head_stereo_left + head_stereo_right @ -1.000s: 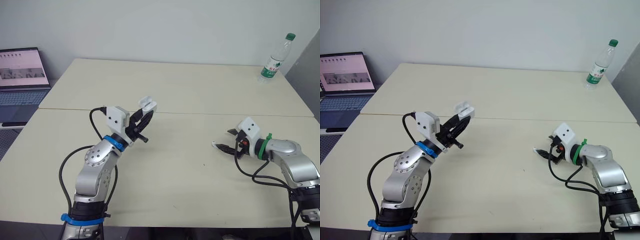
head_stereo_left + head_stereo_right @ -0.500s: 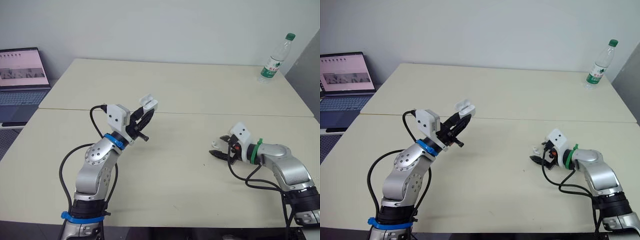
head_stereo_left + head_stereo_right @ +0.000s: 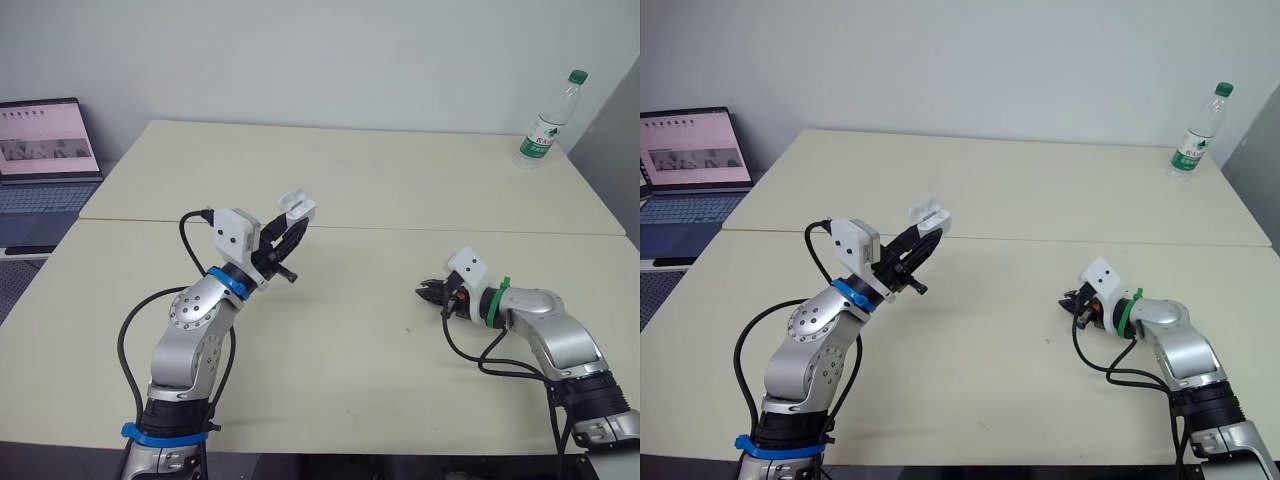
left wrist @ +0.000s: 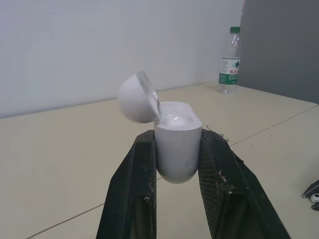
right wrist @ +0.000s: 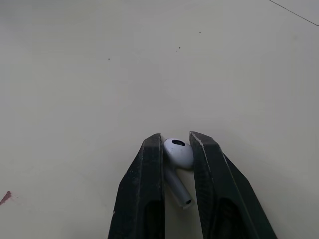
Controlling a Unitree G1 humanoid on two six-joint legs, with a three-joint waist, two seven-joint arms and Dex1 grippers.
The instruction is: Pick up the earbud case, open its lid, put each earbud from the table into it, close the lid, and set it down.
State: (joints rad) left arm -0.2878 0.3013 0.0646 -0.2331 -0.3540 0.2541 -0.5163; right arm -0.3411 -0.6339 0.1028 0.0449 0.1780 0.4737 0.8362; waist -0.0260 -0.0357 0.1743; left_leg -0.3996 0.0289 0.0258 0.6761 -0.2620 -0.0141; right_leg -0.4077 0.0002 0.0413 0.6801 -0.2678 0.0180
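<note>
The left gripper [image 4: 178, 138] is pinching the earbud case [image 4: 175, 159] between its fingers, lid [image 4: 133, 97] hanging open above the tips — the right gripper [image 5: 176, 140] is squeezing an earbud [image 5: 179, 153] between its fingertips.

Left gripper [image 3: 293, 225] raised above the near-left part of the pale beige table [image 3: 380, 180], black fingers clamped on the small white plastic earbud case [image 3: 297, 208]. The case's lid looks flipped open, though detail is poor. Right gripper [image 3: 430, 292] low over the table's near-right area, pointing toward the robot's left. Its fingers look pressed together on a small white earbud. The two grippers are well apart. A thin seam [image 3: 400, 229] runs across the tabletop between near and far halves. Clear plastic water bottle with green cap and label [image 3: 546, 118] upright at the far-right corner. Open dark laptop [image 3: 45, 150], screen lit, beside the table's left edge.
</note>
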